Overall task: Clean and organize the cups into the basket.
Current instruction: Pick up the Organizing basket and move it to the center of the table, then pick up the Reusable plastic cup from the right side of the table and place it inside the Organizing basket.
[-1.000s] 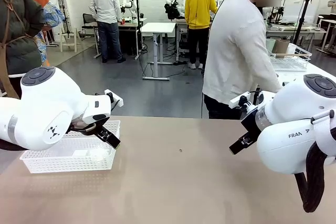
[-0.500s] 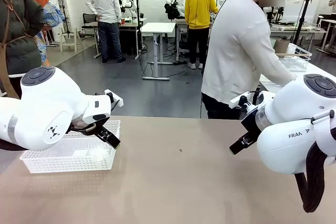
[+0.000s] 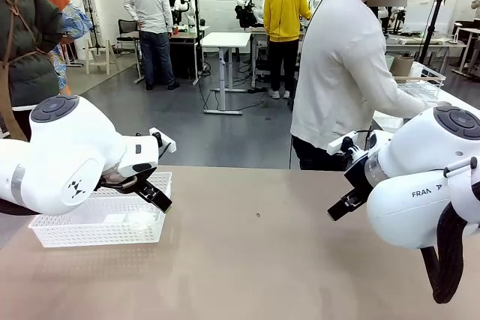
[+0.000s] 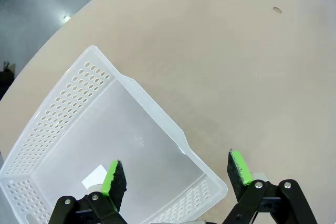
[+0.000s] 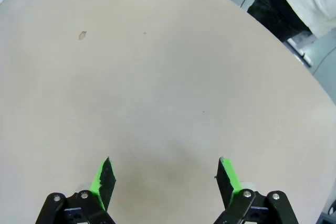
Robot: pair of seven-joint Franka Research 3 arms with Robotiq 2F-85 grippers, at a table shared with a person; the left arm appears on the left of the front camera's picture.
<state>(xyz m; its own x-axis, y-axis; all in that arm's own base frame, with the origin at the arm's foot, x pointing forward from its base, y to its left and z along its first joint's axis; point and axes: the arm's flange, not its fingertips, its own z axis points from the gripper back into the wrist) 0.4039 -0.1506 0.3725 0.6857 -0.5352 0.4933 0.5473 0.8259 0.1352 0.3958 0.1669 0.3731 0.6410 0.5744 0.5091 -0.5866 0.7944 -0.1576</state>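
The white perforated basket (image 3: 96, 224) stands on the table at the left and holds nothing but a small label. My left gripper (image 3: 154, 195) hangs open over the basket's right end. In the left wrist view the left gripper (image 4: 176, 174) straddles the basket's rim (image 4: 157, 113), with nothing between its green pads. My right gripper (image 3: 342, 205) is open above bare table at the right, and the right wrist view shows the gripper (image 5: 164, 177) with nothing in it. A tan-brown cup (image 3: 403, 67) stands in a white wire basket (image 3: 417, 86) on a side table at the back right.
A person in a white sweater (image 3: 341, 65) stands at the table's far edge, turned towards the side table, with one arm (image 3: 401, 103) reaching that way. A small mark (image 3: 257, 215) lies mid-table. Other people stand farther back in the room.
The person's arm has stretched farther towards the side table. Both arms and the basket have stayed still.
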